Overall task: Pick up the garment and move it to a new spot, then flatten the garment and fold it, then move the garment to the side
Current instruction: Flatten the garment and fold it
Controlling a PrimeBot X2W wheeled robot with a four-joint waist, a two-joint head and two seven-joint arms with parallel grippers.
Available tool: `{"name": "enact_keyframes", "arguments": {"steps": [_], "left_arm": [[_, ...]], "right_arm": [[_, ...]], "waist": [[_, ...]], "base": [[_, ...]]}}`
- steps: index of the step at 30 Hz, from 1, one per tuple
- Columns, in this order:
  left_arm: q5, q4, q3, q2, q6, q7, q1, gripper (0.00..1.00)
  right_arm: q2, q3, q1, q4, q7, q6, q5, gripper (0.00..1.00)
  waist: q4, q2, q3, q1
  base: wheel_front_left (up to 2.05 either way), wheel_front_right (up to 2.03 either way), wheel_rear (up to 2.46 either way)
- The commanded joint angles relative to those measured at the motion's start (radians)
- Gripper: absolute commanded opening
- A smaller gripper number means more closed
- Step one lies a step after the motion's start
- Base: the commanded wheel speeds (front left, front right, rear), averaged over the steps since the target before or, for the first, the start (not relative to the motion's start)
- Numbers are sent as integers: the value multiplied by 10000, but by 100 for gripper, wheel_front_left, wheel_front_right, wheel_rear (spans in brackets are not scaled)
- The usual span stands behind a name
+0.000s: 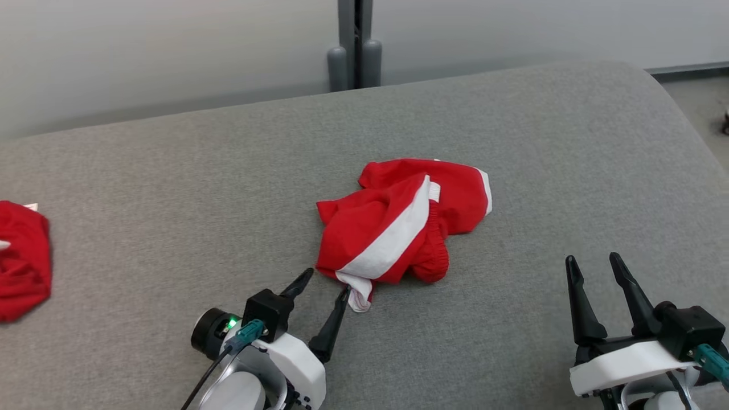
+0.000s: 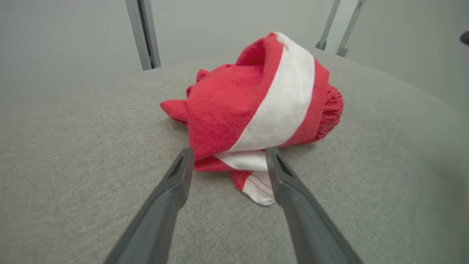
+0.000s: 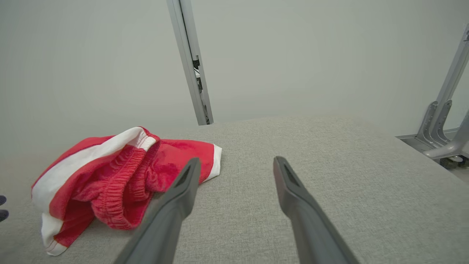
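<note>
Both are open, the right gripper (image 1: 593,259) idle, and the left gripper (image 1: 328,281) flanks the garment's (image 1: 398,222) near corner at the grey cushion's (image 1: 512,125) middle; if it pinches only thin hem, the cloth may slip.

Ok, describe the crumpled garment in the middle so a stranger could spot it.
On the grey surface, look near the middle, just beyond the left gripper. The crumpled garment is red with a broad white stripe; the other red cloth lies far to the left.

Grey fabric surface (image 1: 171,171) — red cloth (image 1: 23,262) at left edge; grey post (image 1: 346,28) behind, pale wall (image 1: 142,51).
</note>
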Motion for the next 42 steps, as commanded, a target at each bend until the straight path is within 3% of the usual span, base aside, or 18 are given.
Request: {"name": "enact_keyframes", "arguments": {"steps": [1, 7, 11, 12, 13, 14, 19, 24, 32, 41, 42], "left_arm": [[56, 379, -245, 8, -76, -92, -348, 100], [-41, 1484, -962, -48, -196, -196, -866, 100], [-167, 2157, -1086, -67, -47, -250, -1167, 100], [-148, 2328, -1118, -68, 12, -258, -1254, 94], [-194, 2492, -1115, -70, 75, -290, -1358, 68], [-232, 2682, -1141, -71, 75, -294, -1428, 0], [-480, 2806, -1193, -90, 129, -468, -1592, 0], [-479, 2286, -1124, -30, 326, -587, -1502, 0], [-371, 487, -603, 1007, 769, -597, -626, 0], [-1075, 454, -112, 1418, 960, -573, 875, 0], [-1155, 548, -95, 1388, 951, -569, 981, 7]], "right_arm": [[-35, -40, -180, 89, -67, 20, 73, 100], [5, -31, -359, 261, -110, 20, 165, 100], [26, -61, -423, 168, -115, 20, 210, 100], [34, -75, -416, 143, -116, 20, 207, 100], [39, -83, -406, 123, -116, 20, 196, 100], [45, -95, -392, 104, -117, 20, 187, 100], [54, -252, -218, -5, -117, 20, 115, 100], [58, -438, 67, -70, -117, 20, 85, 100], [71, -406, 325, -51, -114, 20, 103, 100], [74, -241, 431, 51, -112, 20, 33, 100], [74, -234, 449, 59, -112, 20, 23, 100]], "waist": [[-578, 0, 460, 0], [-1138, 0, 662, 0], [-1358, 0, 711, 0], [-1384, 0, 719, 0], [-1404, 0, 722, 0], [-1416, 0, 714, 0], [-1266, 0, 572, 0], [-551, 0, 202, 0], [960, 0, -389, 0], [1386, 0, -570, 0], [1397, 0, -594, 0]], "base": [[0, 0, 0], [0, 0, 0], [0, 0, 0], [0, 0, 0], [0, 0, 0], [0, 0, 0], [0, 0, 0], [0, 0, 0], [0, 0, 0], [0, 0, 0], [0, 0, 0]]}}
